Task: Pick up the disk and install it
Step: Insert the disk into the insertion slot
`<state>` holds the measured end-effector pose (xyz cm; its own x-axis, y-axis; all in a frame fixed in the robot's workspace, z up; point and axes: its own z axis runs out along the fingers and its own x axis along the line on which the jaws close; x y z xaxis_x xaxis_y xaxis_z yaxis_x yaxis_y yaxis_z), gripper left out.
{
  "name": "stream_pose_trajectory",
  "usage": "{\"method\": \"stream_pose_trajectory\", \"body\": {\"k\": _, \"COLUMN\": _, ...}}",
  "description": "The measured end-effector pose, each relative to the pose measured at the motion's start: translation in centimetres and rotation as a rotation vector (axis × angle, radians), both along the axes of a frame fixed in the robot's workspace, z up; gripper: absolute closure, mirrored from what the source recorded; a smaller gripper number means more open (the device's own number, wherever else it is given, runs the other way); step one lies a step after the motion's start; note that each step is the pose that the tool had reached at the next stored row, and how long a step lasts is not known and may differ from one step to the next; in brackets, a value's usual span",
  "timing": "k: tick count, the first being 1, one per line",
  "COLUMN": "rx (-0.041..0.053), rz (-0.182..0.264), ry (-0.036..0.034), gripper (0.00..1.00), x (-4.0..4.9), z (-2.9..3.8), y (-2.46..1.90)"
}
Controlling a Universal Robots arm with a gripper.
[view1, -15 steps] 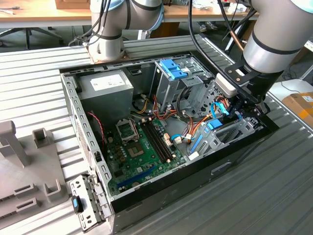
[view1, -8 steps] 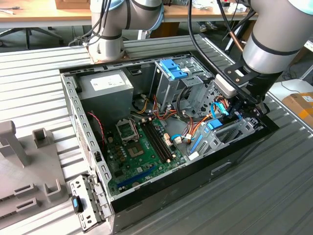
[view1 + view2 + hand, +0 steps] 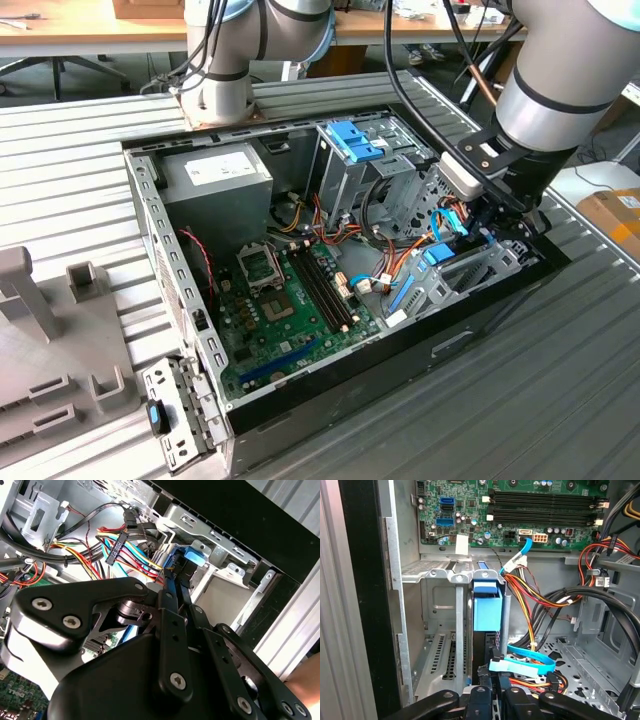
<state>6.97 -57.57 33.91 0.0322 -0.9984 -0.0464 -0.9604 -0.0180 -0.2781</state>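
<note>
We find the arm reaching down into the open computer case point(image 3: 150, 230), at its corner on the exterior view's right, where the gripper point(image 3: 482, 226) hangs over the grey drive cage point(image 3: 480, 270). In the first wrist view the disk point(image 3: 487, 609) stands on edge in one slot of that cage point(image 3: 437, 575). Its blue plastic end sits between two metal dividers, and its darker body runs back towards the gripper point(image 3: 496, 694).

As far as we can judge, the fingers point(image 3: 480, 694) are pressed in on the disk's two flat faces and pinch it, rather than standing spread. In the second wrist view the gripper point(image 3: 179, 587) shows the same narrow stance, with a blue rail edge running alongside it.

We judge the picking-up to be done: the disk is off any resting place, in the gripper's hold and lined up with its bay. The installing is under way but, to our eyes, not finished. Part of the disk's length is outside the slot, and we cannot tell how deep the far end has gone or whether it has latched.

A bundle of red, yellow and orange cables point(image 3: 535, 592) hangs just beside the cage, and a blue flat cable point(image 3: 522, 661) curls near the gripper. We cannot tell whether either is plugged into the disk.

The motherboard point(image 3: 290, 300) and the grey power-supply box point(image 3: 215, 172) lie well apart from the work
</note>
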Motion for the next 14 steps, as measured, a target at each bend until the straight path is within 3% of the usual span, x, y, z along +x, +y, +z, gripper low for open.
{"method": "stream_pose_trajectory", "body": {"k": 14, "rx": -0.0001, "rz": 0.000, "ry": 0.0000, "gripper": 0.83, "x": -0.06, "z": -0.37, "y": -0.14}}
